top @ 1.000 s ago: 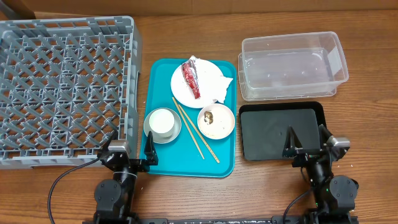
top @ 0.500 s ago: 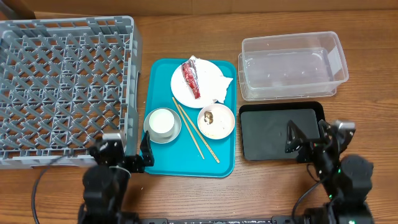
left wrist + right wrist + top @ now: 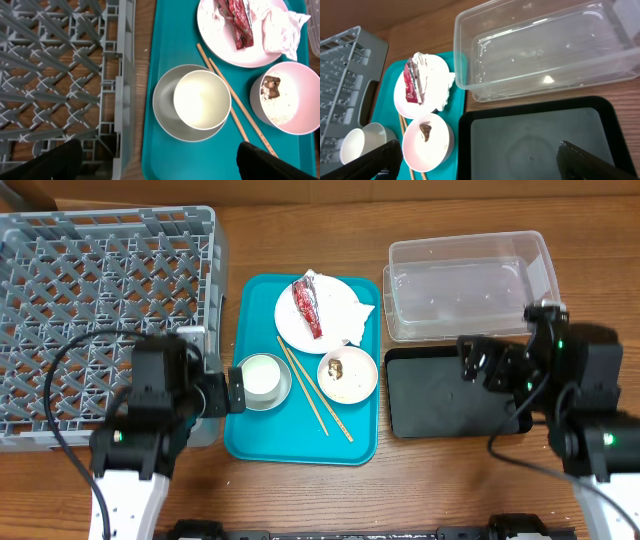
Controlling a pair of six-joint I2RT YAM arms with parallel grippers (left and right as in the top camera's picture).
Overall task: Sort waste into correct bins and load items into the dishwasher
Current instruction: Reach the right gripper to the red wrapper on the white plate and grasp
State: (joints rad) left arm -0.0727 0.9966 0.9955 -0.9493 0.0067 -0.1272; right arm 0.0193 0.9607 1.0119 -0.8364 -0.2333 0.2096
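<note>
On the teal tray (image 3: 300,442), a white plate (image 3: 335,302) holds a dark red wrapper (image 3: 307,307) and a crumpled napkin (image 3: 358,320). A white cup (image 3: 262,375) sits inside a grey bowl (image 3: 165,125). Wooden chopsticks (image 3: 315,395) lie beside a pink bowl (image 3: 347,374) holding rice and brown bits. The grey dish rack (image 3: 100,310) is at the left. The clear tub (image 3: 470,285) and black tray (image 3: 450,395) are at the right. My left gripper (image 3: 160,165) is open and empty, at the teal tray's left edge near the grey bowl. My right gripper (image 3: 480,162) is open and empty above the black tray.
The rack wall (image 3: 125,100) stands close to the teal tray's left edge, with a strip of wooden table between them. Cables trail from both arms toward the front edge.
Both arms have lifted from the front edge and moved forward. The left gripper now sits by the grey bowl and the right one over the black tray. No object has moved.
</note>
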